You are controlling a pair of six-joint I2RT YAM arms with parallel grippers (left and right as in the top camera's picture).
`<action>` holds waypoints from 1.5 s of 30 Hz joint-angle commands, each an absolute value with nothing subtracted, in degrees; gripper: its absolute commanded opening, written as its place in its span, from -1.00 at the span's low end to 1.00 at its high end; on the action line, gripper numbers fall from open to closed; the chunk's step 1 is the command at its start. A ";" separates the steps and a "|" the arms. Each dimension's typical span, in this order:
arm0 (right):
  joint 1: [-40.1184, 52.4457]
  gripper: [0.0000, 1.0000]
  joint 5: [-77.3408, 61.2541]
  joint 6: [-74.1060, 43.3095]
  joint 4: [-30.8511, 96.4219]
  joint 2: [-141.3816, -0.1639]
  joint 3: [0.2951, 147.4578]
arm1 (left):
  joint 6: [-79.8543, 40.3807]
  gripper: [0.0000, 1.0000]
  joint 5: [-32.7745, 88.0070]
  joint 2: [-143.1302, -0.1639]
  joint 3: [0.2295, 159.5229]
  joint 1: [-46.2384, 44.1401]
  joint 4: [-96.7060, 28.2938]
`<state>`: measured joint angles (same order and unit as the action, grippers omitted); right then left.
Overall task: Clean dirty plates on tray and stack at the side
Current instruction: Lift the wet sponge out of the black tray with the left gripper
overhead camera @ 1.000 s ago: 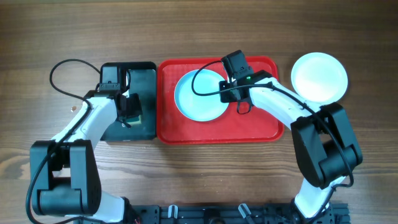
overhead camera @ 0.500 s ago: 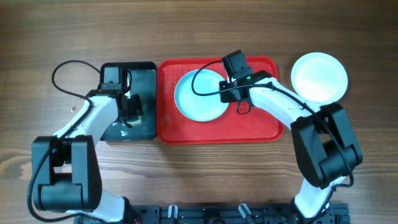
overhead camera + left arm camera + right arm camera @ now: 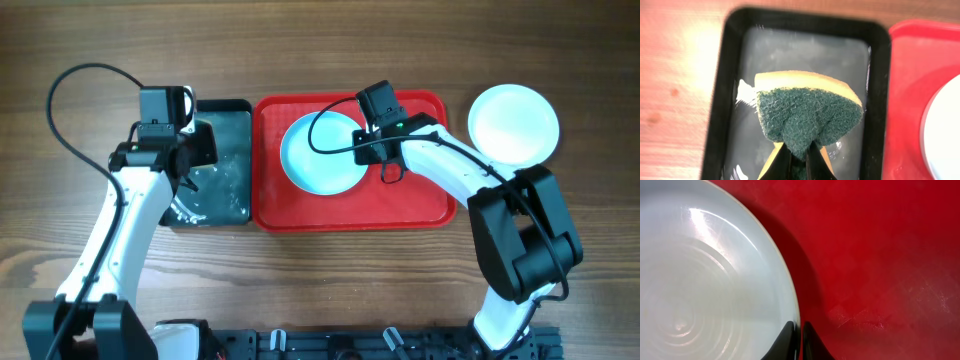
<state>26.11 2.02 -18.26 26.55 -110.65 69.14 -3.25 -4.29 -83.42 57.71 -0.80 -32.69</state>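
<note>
Overhead view: one white plate (image 3: 513,123) sits on the worktop (image 3: 320,50) just right of the tray (image 3: 420,205). It looks finished, though I cannot tell whether another plate lies under it. A pale aqua plate (image 3: 322,155) lies in the tray's left half and, by my judgement, is not yet wiped. Only the right wrist view shows the right gripper (image 3: 799,332) clamped on that plate's rim, on the side nearest the tray's middle. Only the left wrist view shows the left gripper (image 3: 799,157) closed on a green sponge (image 3: 807,112) above the black basin (image 3: 726,100), left of the tray.
</note>
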 commanded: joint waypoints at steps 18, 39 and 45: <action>26.39 -0.92 1.21 -18.04 26.20 -110.34 69.76 | -0.43 -0.92 -5.63 -82.96 58.78 -0.86 -33.85; 26.39 -0.91 -1.39 -18.02 25.52 -110.34 69.76 | -6.17 -0.92 -10.55 -83.26 58.72 -0.38 -28.23; 26.39 -0.91 -1.39 -18.04 25.32 -110.34 69.76 | -6.22 -0.92 -10.59 -83.24 58.74 -0.36 -26.87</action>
